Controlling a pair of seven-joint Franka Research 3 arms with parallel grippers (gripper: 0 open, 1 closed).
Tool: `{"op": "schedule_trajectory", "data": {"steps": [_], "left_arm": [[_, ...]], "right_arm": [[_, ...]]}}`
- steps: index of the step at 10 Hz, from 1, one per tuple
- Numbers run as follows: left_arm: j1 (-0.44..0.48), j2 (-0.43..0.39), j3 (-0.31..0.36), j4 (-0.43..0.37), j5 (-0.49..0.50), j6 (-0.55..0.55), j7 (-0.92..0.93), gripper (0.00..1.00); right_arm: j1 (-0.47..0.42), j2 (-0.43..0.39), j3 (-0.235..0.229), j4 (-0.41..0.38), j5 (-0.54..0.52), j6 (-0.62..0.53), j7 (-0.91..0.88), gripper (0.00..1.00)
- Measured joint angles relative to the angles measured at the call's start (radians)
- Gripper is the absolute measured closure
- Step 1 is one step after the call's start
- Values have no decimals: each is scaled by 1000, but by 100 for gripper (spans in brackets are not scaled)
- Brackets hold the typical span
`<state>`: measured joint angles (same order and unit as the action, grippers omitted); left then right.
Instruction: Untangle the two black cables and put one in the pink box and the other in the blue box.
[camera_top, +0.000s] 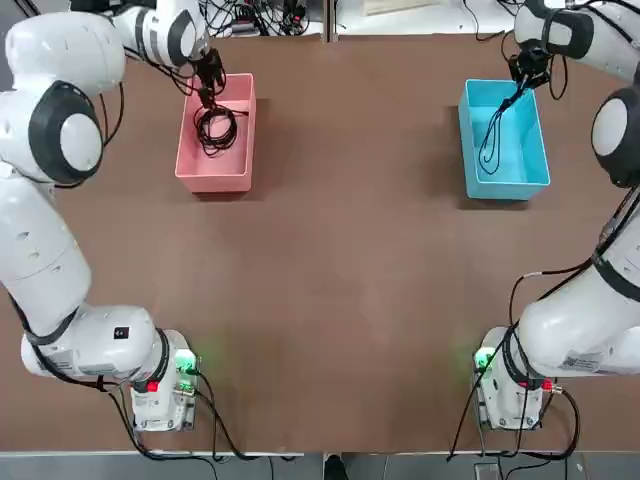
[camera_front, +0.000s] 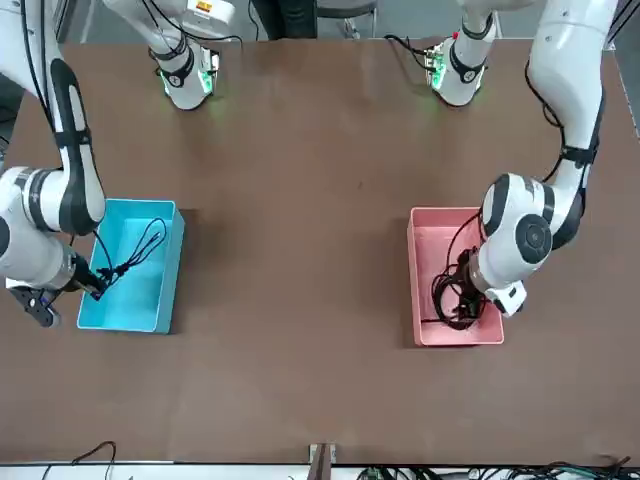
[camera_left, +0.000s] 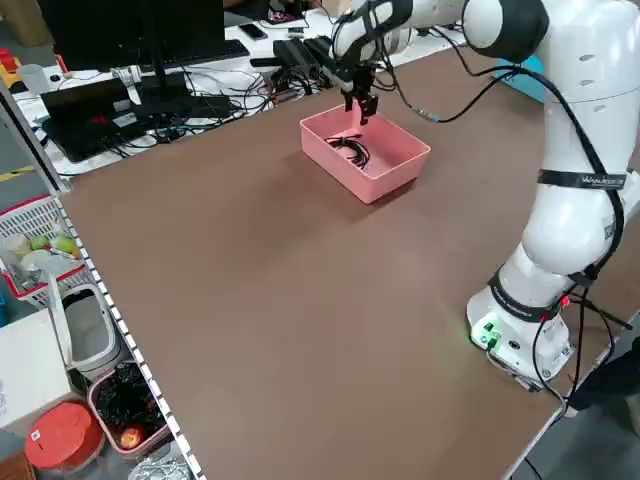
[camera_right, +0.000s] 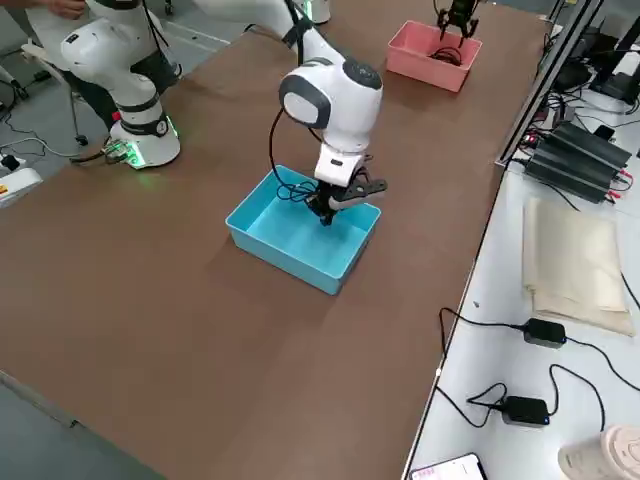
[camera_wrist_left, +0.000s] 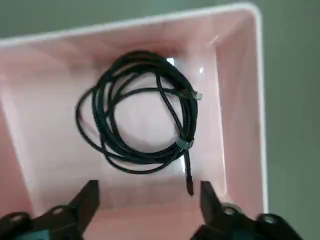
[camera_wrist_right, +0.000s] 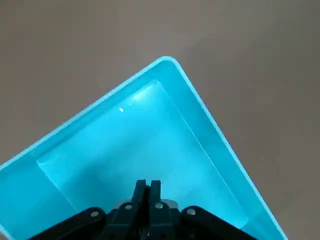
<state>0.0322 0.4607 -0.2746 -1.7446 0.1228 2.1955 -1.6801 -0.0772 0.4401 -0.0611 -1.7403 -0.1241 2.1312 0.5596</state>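
Top view, placing step: left gripper (camera_wrist_left: 149, 189) spread above coiled black cable (camera_wrist_left: 187, 107), pink plastic bin (camera_top: 215, 182), 11 o'clock; right gripper (camera_wrist_right: 148, 183) pinching looped black cord (camera_front: 122, 268), cyan plastic bin (camera_top: 530, 150), 1 o'clock, release next.

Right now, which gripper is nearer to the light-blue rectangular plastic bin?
The right: its gripper is above that bin; the left gripper is over the pink bin.

Your arms (camera_top: 45, 245) are glossy white with dark grey joint rings, black cables strapped along them, green-lit bases (camera_top: 165, 380) and black claws with round screws.
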Motion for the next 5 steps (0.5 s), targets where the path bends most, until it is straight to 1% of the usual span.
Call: {"op": "schedule_trajectory", "data": {"steps": [1,2,4,5], "left_arm": [[0,-51,-9,6,6,-75,54,0],[2,-100,-25,8,7,-129,106,0],[1,-177,-60,8,9,-180,207,0],[1,-213,-63,9,9,-206,278,0]], "right_arm": [[0,9,0,0,0,12,0,94],[0,15,1,0,0,20,0,93],[2,17,3,1,0,25,0,67],[4,17,4,2,0,25,0,53]]}}
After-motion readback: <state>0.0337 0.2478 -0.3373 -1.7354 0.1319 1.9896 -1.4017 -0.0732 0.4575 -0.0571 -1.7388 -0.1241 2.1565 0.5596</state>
